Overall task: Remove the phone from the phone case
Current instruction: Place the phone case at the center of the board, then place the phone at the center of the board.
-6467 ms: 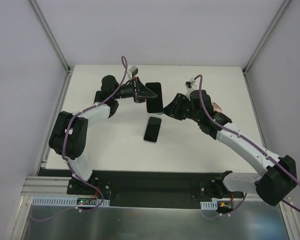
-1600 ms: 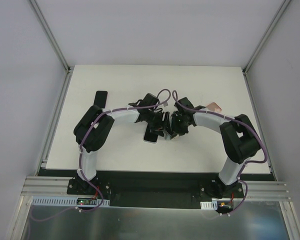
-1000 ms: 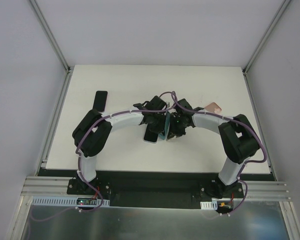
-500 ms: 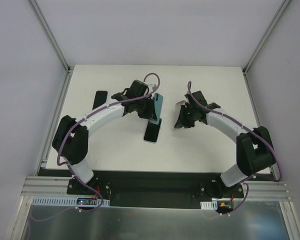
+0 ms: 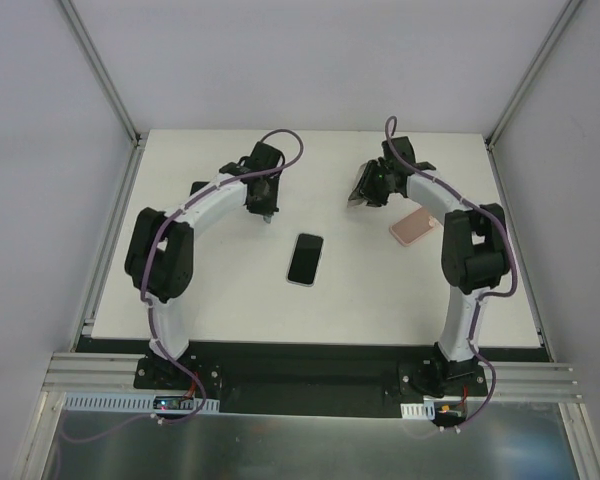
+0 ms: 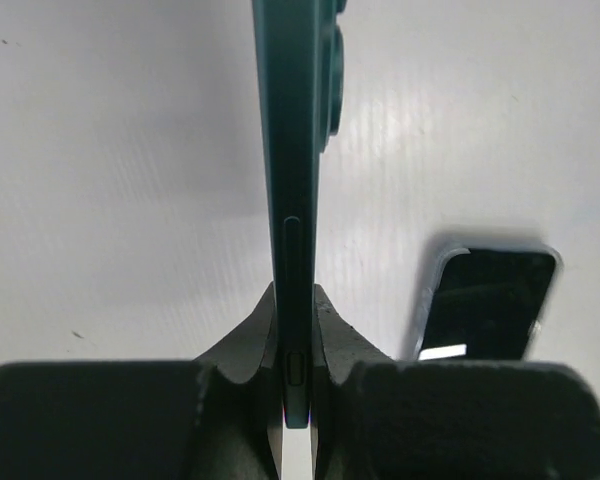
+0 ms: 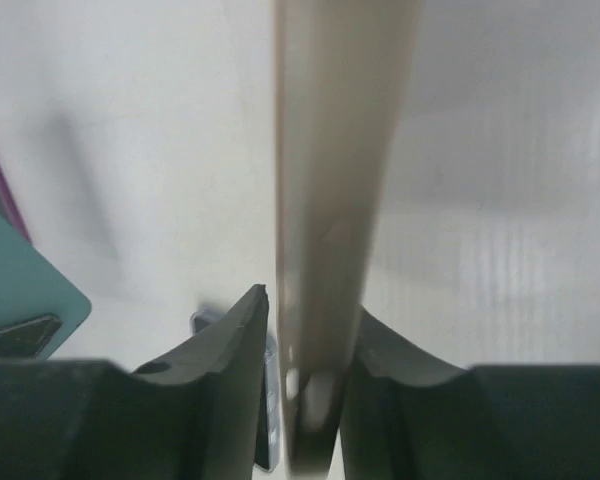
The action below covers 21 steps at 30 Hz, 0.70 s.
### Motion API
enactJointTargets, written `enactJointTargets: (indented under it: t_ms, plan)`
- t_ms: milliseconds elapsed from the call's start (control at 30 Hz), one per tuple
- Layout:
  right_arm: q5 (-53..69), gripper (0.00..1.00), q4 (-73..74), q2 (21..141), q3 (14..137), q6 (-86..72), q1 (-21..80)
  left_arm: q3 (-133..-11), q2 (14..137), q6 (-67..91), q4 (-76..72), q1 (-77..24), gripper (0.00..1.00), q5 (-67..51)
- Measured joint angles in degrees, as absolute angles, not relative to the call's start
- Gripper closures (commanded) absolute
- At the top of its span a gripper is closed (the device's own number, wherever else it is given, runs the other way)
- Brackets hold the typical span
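the teal phone (image 6: pixel 292 150) is out of its case. it stands on its edge above the far left part of the table (image 5: pixel 230 290), and the two fingers of the left gripper (image 6: pixel 293 305) are clamped on its two faces. the clear case (image 7: pixel 335 150) is well apart from it, at the far right, also edge-on, and the right gripper (image 7: pixel 308 320) is closed on it from both sides. a black phone (image 5: pixel 305 259) lies flat in the middle of the table, nearer than both grippers. a pink piece (image 5: pixel 416 228) lies flat on the right, beside the right arm.
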State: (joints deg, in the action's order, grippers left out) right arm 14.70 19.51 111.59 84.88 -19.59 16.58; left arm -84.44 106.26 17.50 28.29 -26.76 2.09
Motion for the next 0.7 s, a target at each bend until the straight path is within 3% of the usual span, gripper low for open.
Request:
enactJointTargets:
  t_ms: [67,167,267,333,367,600,700]
  plan:
    - [14.74,0.22,19.07,114.67,87.31,-20.71,15.2,-87.79,110.34,16.71,29.23,-26.57,1.0,5.54]
    - [14.74,0.03,19.35,116.79,88.03,-21.67,13.26,-92.4,115.35,15.51,31.57,-26.37,1.0,10.33]
    - [14.0,0.0,21.17,116.64,88.01,-20.99,11.79,-96.64,119.07,14.39,33.78,-26.11,1.0,14.22]
    - [12.88,0.04,21.28,115.59,87.11,-20.4,11.31,-98.72,120.81,13.76,34.63,-25.76,1.0,17.04]
    - [12.32,0.04,21.39,114.37,85.89,-20.12,11.27,-99.5,121.51,13.5,35.18,-25.78,0.86,18.35]
    - [8.88,0.04,22.65,100.77,73.23,-18.72,12.01,-102.74,123.33,11.77,36.82,-25.76,0.26,23.35]
    - [7.51,0.04,22.39,93.93,66.46,-18.59,13.06,-103.11,123.35,11.44,36.88,-25.78,0.17,24.05]
